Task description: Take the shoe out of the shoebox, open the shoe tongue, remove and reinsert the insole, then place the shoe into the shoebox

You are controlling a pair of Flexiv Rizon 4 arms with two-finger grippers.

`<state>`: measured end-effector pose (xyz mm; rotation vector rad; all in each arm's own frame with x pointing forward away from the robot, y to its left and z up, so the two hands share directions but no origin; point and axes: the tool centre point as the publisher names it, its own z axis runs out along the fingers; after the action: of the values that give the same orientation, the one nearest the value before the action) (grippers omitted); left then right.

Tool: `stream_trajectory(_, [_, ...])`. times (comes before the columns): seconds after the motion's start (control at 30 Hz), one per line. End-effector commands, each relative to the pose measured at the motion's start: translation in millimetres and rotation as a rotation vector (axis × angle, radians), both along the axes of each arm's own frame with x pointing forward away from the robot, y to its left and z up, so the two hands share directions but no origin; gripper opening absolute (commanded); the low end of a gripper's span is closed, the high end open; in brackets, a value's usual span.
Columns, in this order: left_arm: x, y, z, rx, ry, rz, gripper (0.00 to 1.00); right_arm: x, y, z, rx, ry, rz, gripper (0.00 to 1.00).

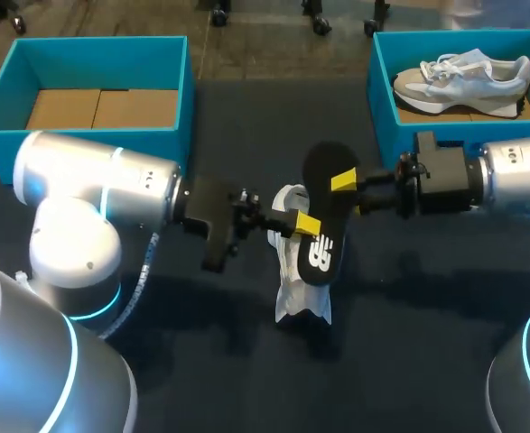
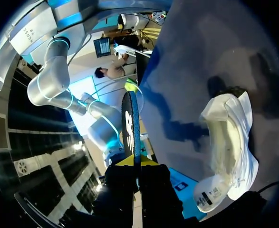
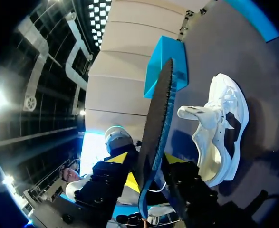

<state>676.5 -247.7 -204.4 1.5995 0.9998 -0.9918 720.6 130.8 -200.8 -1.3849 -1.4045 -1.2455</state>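
A black insole (image 1: 323, 216) with a white logo hangs over the middle of the dark table, held on edge. My left gripper (image 1: 305, 225) is shut on its lower part; in the left wrist view the insole (image 2: 131, 123) rises straight out from between the pinched fingers of that gripper (image 2: 135, 161). My right gripper (image 1: 350, 191) comes in from the right with its fingers open, close on either side of the insole (image 3: 160, 104). A white shoe (image 1: 293, 280) (image 2: 229, 142) (image 3: 222, 128) lies on the table under the insole, beside both grippers.
A blue shoebox (image 1: 382, 90) at the back right holds a grey and white shoe (image 1: 463, 79). Another blue shoebox (image 1: 84, 45) at the back left has brown cardboard on its floor. Dark table surface lies between them.
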Motion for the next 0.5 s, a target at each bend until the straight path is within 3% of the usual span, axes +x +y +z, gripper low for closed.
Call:
stream_trajectory(0.03, [-7.8, -3.8, -4.8, -0.012, -0.001, 0.014, 0.0, -1.6, 1.1, -1.6, 0.001, -0.001, -0.004, 0.34])
stream_trajectory(0.1, [-10.8, -3.3, -6.7, -0.012, 0.003, 0.014, 0.0, -1.3, 1.4, -2.0, 0.002, -0.002, -0.002, 0.25])
stream_trajectory(0.13, [-11.7, -3.0, -7.4, -0.013, 0.007, 0.018, 0.0, -0.8, 1.9, -2.0, 0.003, -0.002, 0.003, 0.0])
stream_trajectory(0.4, [-14.6, -2.3, -8.6, -0.013, 0.032, 0.036, 0.03, 1.1, 2.3, -2.1, 0.003, -0.001, 0.022, 0.0])
stream_trajectory(0.43, [-14.6, -1.2, -8.3, -0.01, 0.037, 0.039, 0.31, 1.6, 2.1, -2.7, 0.003, 0.0, 0.023, 0.0])
stream_trajectory(0.5, [-13.4, 2.6, -7.7, -0.007, 0.05, 0.049, 0.67, 2.4, 1.8, -4.6, 0.004, 0.002, 0.024, 0.0])
